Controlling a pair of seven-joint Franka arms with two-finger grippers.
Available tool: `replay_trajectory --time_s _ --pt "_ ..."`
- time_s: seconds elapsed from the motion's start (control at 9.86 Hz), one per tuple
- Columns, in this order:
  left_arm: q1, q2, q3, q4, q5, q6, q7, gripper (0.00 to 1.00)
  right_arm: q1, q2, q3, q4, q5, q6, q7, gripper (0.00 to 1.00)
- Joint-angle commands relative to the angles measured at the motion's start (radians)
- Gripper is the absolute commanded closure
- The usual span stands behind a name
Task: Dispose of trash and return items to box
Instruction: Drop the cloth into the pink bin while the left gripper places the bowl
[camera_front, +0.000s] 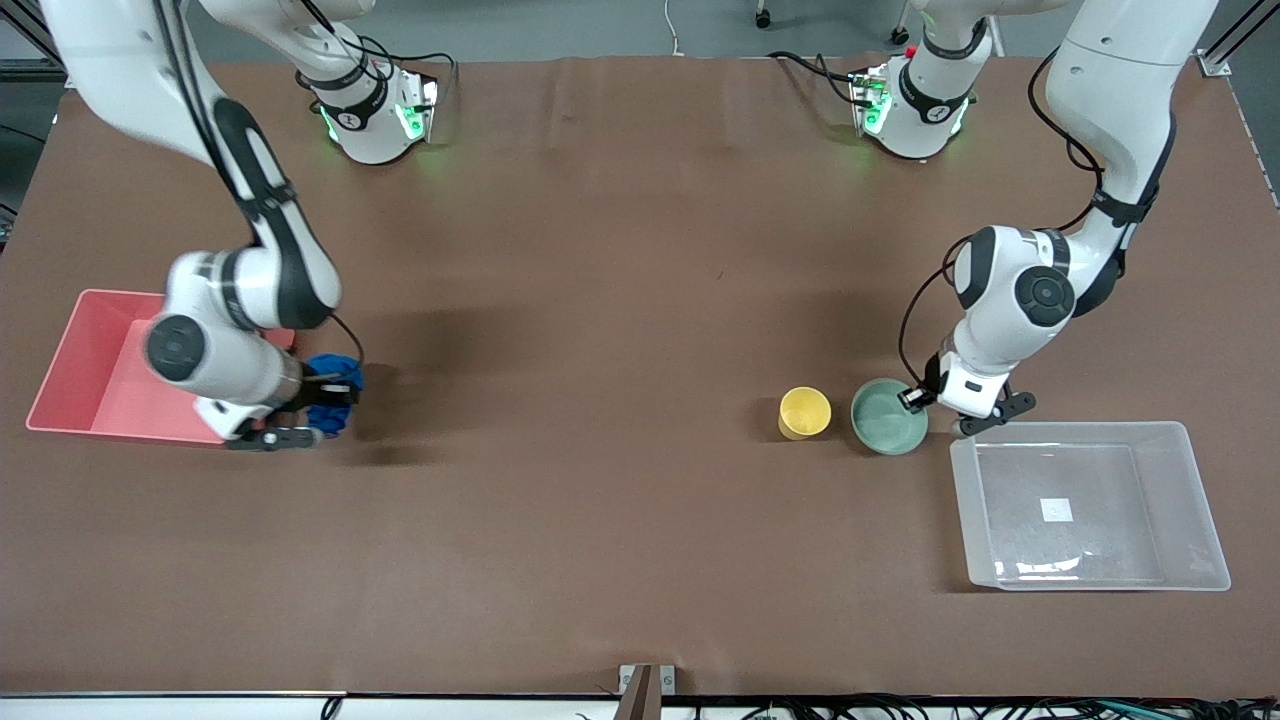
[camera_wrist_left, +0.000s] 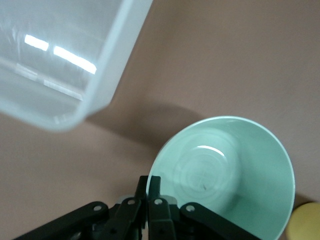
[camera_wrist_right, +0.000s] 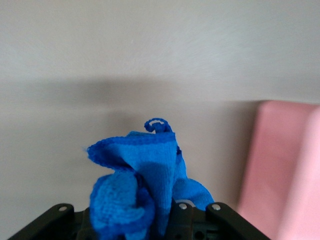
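Blue cloth wad (camera_front: 335, 395) is clamped in the right hand (camera_front: 300, 415) beside the pink bin (camera_front: 95, 365). The mint-green bowl's (camera_front: 888, 417) rim is pinched by the left hand (camera_front: 925, 398), between yellow cup (camera_front: 804, 412) and clear box (camera_front: 1090, 505).

My own wrist covers a corner of the pink bin (camera_front: 90, 370) and part of the blue cloth (camera_front: 335, 395). In my left wrist view the yellow cup (camera_wrist_left: 307, 222) is cut by the edge, and the clear box (camera_wrist_left: 60, 55) shows only one blurred corner.
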Motion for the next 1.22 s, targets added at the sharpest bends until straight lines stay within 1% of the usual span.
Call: replay_trajectory --time_s 0.0,0.1,0.2,0.3,0.51,0.61,0.81,1.01,1.12 --pt "0.012 -0.053 -0.001 0.14 0.022 -0.191 -0.011 1.0 -0.059 -0.189 0.009 -0.019 0.005 -0.105 -0.01 0.98" --pt "0.018 -0.04 0.003 0.246 0.022 -0.288 0.02 1.0 -0.091 -0.238 0.007 -0.024 0.005 -0.134 -0.046 0.98" --pt "0.038 -0.015 0.007 0.331 0.022 -0.339 0.073 1.0 -0.155 -0.256 0.009 -0.028 0.005 -0.17 -0.098 0.98" --pt "0.066 0.02 0.01 0.388 0.028 -0.347 0.139 1.0 -0.211 -0.261 0.009 -0.042 0.005 -0.179 -0.141 0.98" --pt "0.147 0.129 0.01 0.509 0.058 -0.347 0.32 1.0 -0.332 -0.246 0.007 -0.077 -0.005 -0.17 -0.204 0.97" --pt "0.181 0.173 0.008 0.561 0.062 -0.347 0.404 1.0 -0.387 -0.199 0.007 -0.097 -0.005 -0.159 -0.245 0.97" --pt "0.212 0.252 0.01 0.618 0.062 -0.347 0.507 1.0 -0.467 -0.089 0.007 -0.119 -0.007 -0.039 -0.307 0.96" --pt "0.259 0.322 0.01 0.672 0.055 -0.346 0.586 0.99 -0.486 -0.002 0.007 -0.111 -0.007 0.06 -0.342 0.93" --pt "0.261 0.342 0.01 0.672 0.054 -0.346 0.583 0.99 -0.48 0.01 0.007 -0.095 -0.007 0.065 -0.344 0.93"
